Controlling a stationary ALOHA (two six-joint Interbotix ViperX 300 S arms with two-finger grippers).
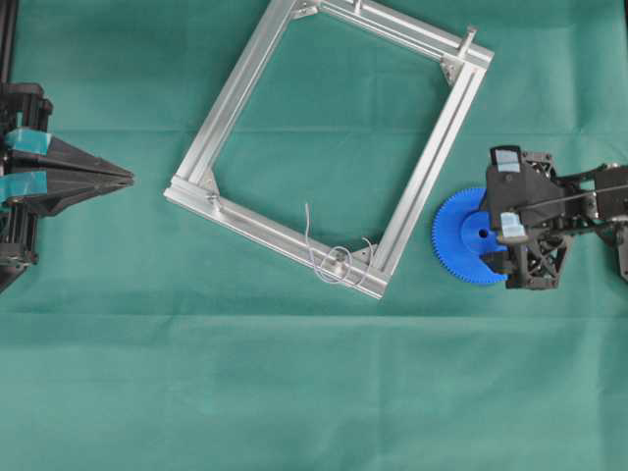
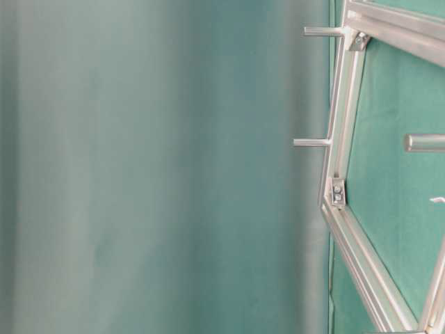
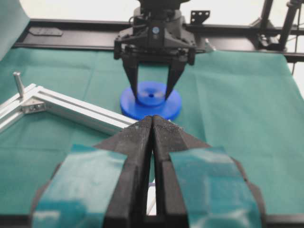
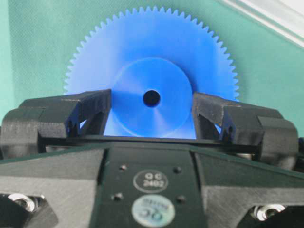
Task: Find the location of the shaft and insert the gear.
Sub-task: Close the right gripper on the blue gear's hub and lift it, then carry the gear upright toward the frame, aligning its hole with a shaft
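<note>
1. Overhead view puts the gear (image 1: 463, 235) flat on the green counter (image 1: 314, 392) near its right edge, just beside the frame (image 1: 432, 162) and apart from it.
2. My right hand (image 4: 152, 111) is down over the gear with a finger on either side of the raised hub. The fingers look to be touching or all but touching the hub, though I cannot tell whether the grip is made yet or how firm it is. The gear is not lifted yet.
3. My left hand (image 3: 152, 137) sits closed and empty at the counter's left edge.
4. The shaft (image 1: 340, 260) stands on the frame's rail nearest the front edge, a thin wire (image 1: 312, 245) looped round it.
5. I judge the gear light, rigid plastic, smooth and likely slippery. The hub is the sensible hold, since the fine rim teeth could chip and the disc is too wide to span.
6. Keep the centre hole clear for the shaft.
7. Readable writing: a round sticker on the right wrist says "QC 2402". The label below it is too blurred.
</note>
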